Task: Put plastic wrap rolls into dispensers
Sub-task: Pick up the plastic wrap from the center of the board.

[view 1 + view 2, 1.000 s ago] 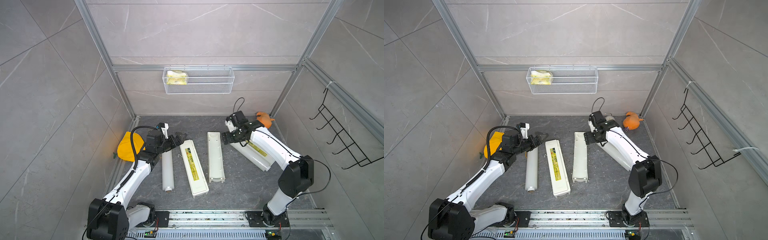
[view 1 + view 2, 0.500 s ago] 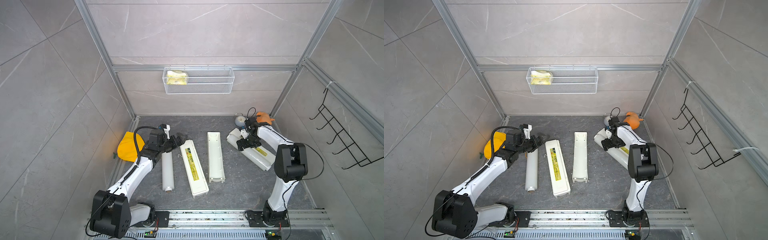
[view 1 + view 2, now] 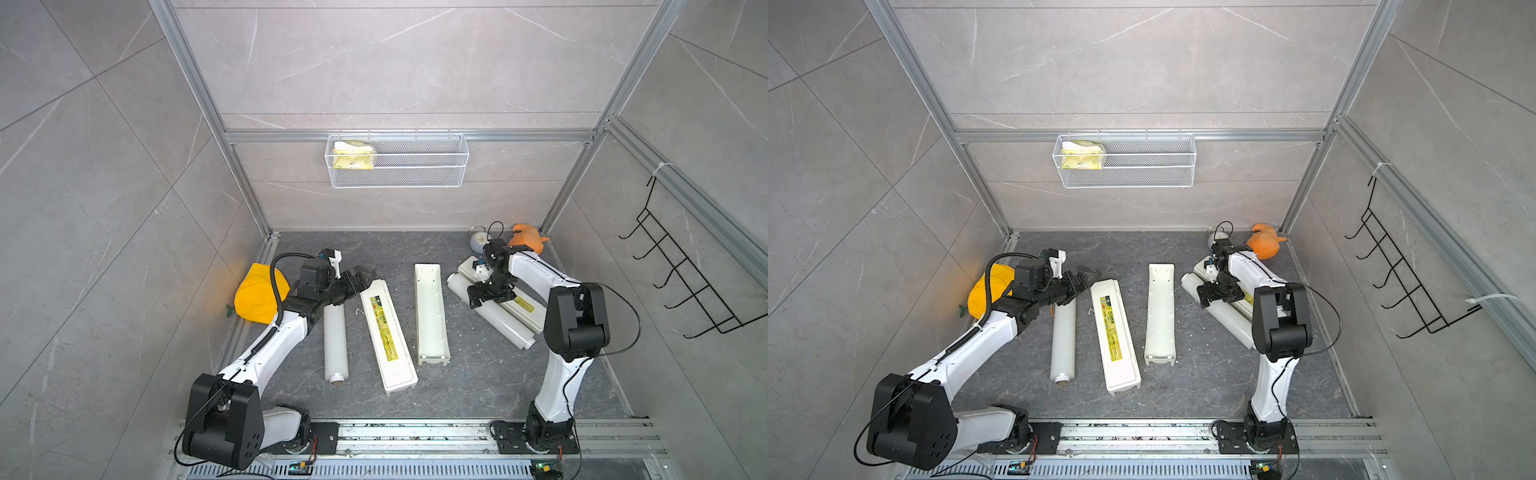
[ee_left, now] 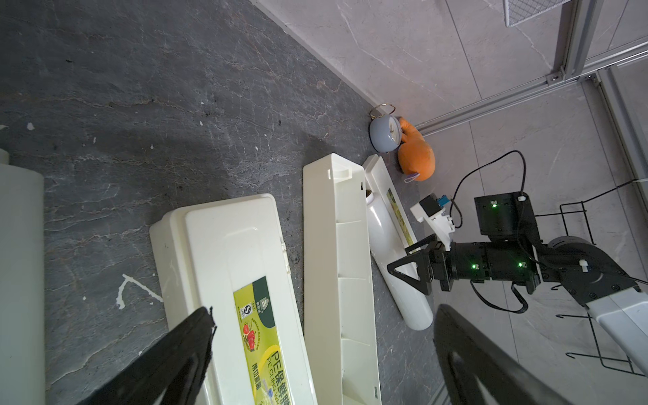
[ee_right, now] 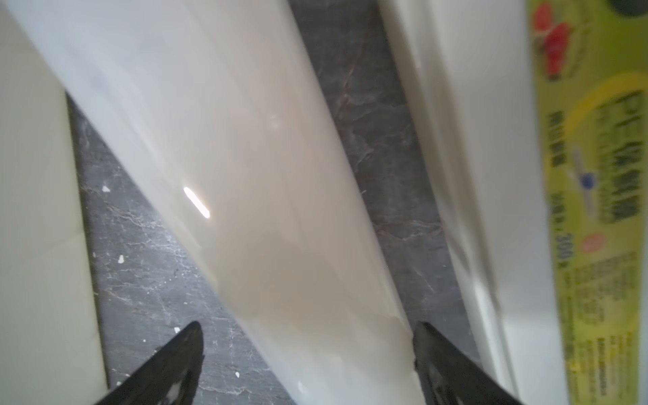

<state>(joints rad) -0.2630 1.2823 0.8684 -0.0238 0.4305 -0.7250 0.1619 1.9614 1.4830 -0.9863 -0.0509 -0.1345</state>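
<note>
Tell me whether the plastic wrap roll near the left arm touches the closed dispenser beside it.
Apart. Both top views show dark floor between the roll and the closed dispenser along their visible length.

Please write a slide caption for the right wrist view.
Open right gripper straddling a plastic wrap roll, a labelled dispenser beside it.

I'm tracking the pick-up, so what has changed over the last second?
The right end effector swung away from the far end of the open dispenser over to the right-hand roll and now straddles it, jaws open, nothing gripped. The left end effector stayed open by the far end of the labelled dispenser. On the floor, only the right-hand roll has shifted a little.
</note>
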